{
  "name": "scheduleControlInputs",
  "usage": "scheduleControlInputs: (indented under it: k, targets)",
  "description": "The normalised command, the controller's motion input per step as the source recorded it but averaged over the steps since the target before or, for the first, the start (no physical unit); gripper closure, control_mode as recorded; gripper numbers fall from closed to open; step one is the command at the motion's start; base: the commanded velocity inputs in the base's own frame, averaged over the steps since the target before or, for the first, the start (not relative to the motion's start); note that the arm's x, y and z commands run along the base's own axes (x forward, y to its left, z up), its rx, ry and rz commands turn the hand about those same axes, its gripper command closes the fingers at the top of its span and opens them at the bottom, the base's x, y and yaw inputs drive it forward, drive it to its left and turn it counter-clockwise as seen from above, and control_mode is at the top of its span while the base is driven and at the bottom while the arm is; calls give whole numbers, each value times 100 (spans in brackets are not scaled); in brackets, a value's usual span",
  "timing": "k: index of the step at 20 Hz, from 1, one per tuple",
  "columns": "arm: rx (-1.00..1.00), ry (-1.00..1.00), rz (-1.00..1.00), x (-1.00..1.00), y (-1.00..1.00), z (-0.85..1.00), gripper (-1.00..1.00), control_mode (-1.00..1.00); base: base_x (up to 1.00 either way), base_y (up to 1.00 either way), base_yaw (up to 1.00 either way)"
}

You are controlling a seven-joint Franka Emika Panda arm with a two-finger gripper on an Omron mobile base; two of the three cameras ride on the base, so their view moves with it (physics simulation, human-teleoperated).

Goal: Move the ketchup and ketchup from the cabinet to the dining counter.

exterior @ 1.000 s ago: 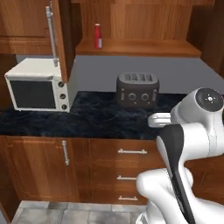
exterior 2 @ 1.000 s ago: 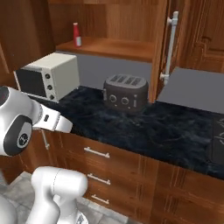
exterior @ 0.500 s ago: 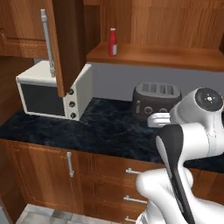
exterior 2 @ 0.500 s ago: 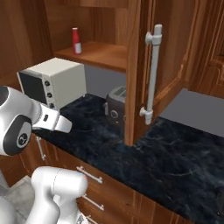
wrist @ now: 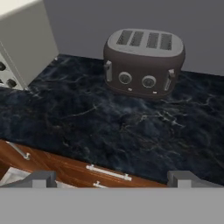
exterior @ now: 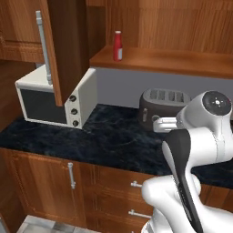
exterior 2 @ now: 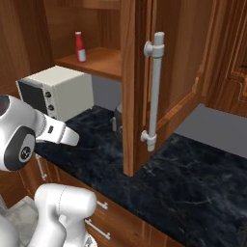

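Two base views flanking the arm — hand view nearer, downward — toaster [exterior: 163, 109] [exterior 2: 117, 125] [wrist: 143, 62] shared.

No lettering, brand, number or sign can be read on the ketchup [exterior: 118, 45], the toaster [wrist: 143, 62] or the oven [exterior: 54, 100].
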Motion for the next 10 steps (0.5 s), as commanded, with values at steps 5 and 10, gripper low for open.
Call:
scheduleControlInputs:
  k: [5,10]
  targets:
    - [0,0,0,0,0,0,-100,100,42,-1,0]
    - [0,0,0,0,0,0,-100,100,10,0,0]
